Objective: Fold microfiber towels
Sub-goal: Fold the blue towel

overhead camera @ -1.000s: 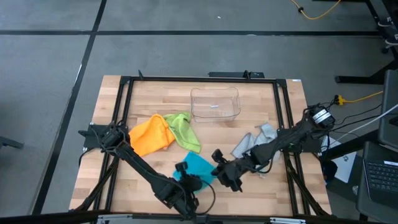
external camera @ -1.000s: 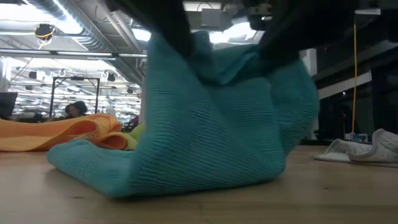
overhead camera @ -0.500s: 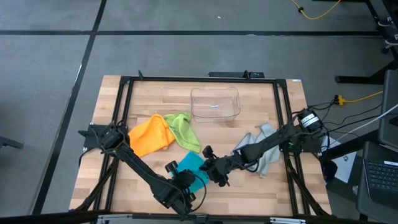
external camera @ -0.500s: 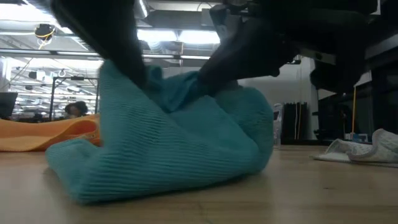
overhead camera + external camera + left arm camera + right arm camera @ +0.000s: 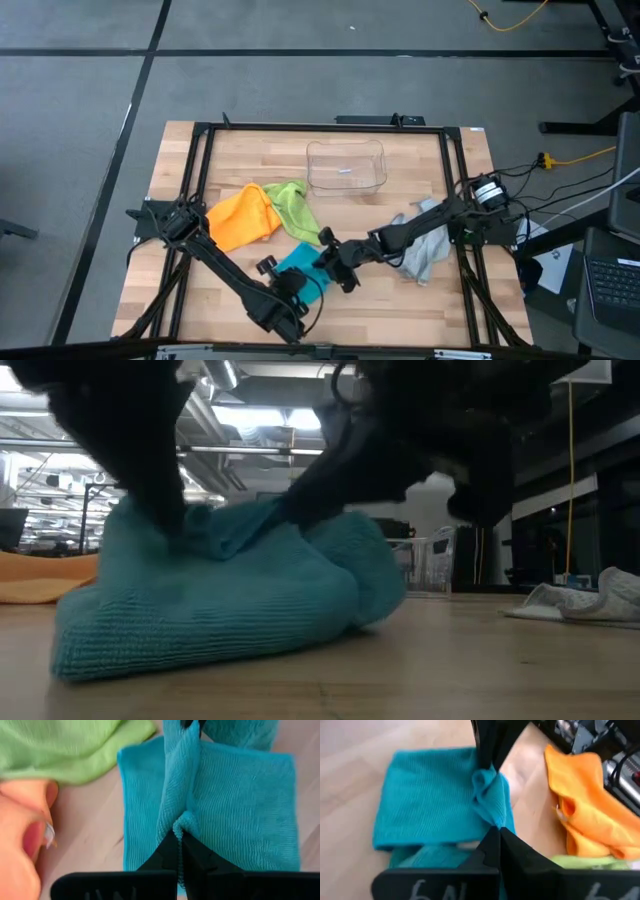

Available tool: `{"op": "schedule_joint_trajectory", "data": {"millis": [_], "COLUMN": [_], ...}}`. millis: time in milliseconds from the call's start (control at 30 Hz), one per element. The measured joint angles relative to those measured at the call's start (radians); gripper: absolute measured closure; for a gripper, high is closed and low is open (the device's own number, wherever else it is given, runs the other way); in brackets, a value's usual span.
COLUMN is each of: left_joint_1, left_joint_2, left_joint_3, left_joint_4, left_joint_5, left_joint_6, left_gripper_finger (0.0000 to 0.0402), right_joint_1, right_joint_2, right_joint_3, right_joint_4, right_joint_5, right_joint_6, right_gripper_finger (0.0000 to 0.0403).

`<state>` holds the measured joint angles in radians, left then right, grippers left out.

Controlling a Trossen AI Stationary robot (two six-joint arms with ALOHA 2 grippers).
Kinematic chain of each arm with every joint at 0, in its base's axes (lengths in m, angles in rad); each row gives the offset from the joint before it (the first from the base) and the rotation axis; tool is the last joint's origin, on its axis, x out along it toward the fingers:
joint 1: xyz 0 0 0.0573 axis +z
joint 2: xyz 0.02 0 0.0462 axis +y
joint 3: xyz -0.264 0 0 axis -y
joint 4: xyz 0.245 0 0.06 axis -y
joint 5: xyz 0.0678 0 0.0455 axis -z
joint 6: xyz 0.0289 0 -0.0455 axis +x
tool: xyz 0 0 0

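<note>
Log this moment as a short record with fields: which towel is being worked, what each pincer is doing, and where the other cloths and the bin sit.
towel in work: teal towel, near the table's front edge, partly doubled over
left pincer: shut on a raised ridge of the teal towel
right pincer: shut on the same ridge from the opposite side
orange towel: bunched, left of centre, not held
green towel: crumpled beside the orange towel, touching it
grey towel: crumpled on the right side, under the right arm
clear bin: toward the back, nothing visible inside
</note>
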<state>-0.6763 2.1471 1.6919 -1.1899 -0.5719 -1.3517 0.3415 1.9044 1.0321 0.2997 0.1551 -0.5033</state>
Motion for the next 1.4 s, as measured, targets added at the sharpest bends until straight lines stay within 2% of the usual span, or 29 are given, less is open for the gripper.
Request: {"op": "schedule_joint_trajectory", "data": {"millis": [133,267,400,567,667,900,1400], "left_joint_1": [0.000,0.000,-0.002,-0.012,-0.020,-0.037,-0.004], "left_joint_2": [0.000,0.000,0.000,0.000,0.000,-0.001,-0.002], "left_joint_3": [-0.041,-0.059,-0.060,-0.061,-0.061,-0.060,-0.060], "left_joint_4": [-0.008,-0.013,-0.026,-0.028,-0.048,-0.093,-0.077], "left_joint_5": [0.011,0.009,0.006,0.006,0.006,-0.010,-0.029], "left_joint_6": [-0.047,-0.143,-0.165,-0.165,-0.165,-0.192,-0.157], "left_gripper_finger": [0.0401,0.0401,0.0401,0.0401,0.0401,0.0401,0.0401], "right_joint_1": [-0.017,-0.025,-0.026,-0.009,0.017,0.042,0.037], "right_joint_2": [0.022,0.028,0.028,0.015,-0.010,-0.013,-0.011], "right_joint_3": [0.000,0.000,0.000,-0.001,-0.001,0.000,0.000], "right_joint_4": [0.037,0.029,0.031,0.005,0.001,0.013,0.014], "right_joint_5": [0.000,0.001,0.002,0.091,0.081,-0.108,-0.115], "right_joint_6": [0.000,0.002,0.004,0.059,0.066,0.146,0.184], "right_gripper_finger": [0.0367,0.0319,0.0270,0.0232,0.0223,0.0222,0.0221]}}
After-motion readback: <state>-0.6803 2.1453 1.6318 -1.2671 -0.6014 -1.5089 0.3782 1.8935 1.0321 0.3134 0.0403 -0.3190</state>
